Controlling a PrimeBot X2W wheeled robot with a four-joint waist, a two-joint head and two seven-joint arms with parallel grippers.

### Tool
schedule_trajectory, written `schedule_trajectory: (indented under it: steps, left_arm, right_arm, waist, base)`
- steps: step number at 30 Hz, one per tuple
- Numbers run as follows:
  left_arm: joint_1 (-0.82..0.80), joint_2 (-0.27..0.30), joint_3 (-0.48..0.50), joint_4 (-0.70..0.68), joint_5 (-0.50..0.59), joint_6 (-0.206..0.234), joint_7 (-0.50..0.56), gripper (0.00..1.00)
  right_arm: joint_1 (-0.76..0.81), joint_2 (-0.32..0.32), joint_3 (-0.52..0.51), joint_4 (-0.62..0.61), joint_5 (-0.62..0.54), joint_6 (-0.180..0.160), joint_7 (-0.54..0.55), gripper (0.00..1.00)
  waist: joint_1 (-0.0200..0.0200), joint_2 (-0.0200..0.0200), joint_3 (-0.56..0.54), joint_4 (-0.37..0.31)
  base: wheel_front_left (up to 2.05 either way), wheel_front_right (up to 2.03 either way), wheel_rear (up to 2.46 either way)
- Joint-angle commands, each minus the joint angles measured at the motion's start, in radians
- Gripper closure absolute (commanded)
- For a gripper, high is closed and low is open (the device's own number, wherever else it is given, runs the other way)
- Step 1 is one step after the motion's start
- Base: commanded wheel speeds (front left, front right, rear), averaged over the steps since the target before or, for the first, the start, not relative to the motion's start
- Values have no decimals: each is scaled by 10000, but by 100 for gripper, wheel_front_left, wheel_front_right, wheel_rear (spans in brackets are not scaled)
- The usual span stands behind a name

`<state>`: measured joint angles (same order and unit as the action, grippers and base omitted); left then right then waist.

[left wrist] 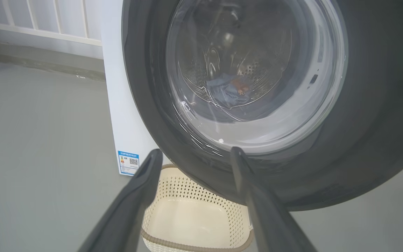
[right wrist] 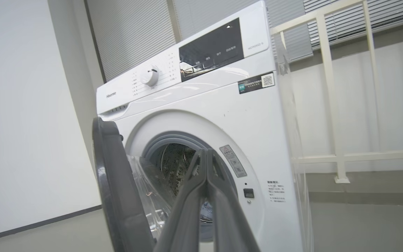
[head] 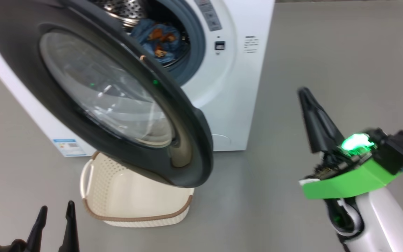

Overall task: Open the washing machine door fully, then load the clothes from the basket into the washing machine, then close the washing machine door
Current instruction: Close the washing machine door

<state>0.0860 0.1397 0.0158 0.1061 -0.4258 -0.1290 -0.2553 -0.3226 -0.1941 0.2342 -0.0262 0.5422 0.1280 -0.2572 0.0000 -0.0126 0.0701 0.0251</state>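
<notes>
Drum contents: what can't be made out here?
- Head view: the washing machine door covers most of the drum; clothes partly visible.
- Left wrist view: glass glare blurs them; bottom edge cuts off the basket.
- Right wrist view: the right gripper blocks the opening.

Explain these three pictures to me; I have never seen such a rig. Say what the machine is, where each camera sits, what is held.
This is a wheeled robot with two arms, each ending in a two-fingered tool. One picture looks down from its head; the other two look along each tool from the wrists. On the grey floor stands a white washing machine, its round black-ringed door open. Blue printed clothes lie in the drum. A cream basket sits on the floor below the door. The left tool is open; the right tool is shut, fingers pressed together. Neither holds anything.
</notes>
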Motion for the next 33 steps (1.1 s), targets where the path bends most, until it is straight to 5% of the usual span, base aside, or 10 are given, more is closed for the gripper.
schedule_trajectory:
  steps: [1, 11, 23, 33]
  left_arm:
    - [-130, 92, 399, -315, 130, -17, -64, 0]
    - [-2, -368, 335, -654, 140, -17, -64, 0]
    - [-289, -594, 189, -468, -33, -17, -64, 0]
    - [-626, -691, 34, -261, -178, -17, -65, 0]
  right_arm:
    - [-319, 82, 291, -342, 74, 27, -46, 100]
    - [-1338, 511, 2792, -853, 324, 27, -46, 100]
    - [-1018, 517, 5089, 1775, 917, 27, -46, 100]
    - [-945, 430, 5320, 3760, 1115, 27, -46, 100]
  waist:
    - [0, 0, -52, 249]
    - [0, 0, 28, 1173]
    - [0, 0, 444, 1698]
    - [0, 0, 815, 1758]
  base:
    - [0, 0, 0]
    - [0, 0, 0]
    - [0, 0, 0]
    - [0, 0, 0]
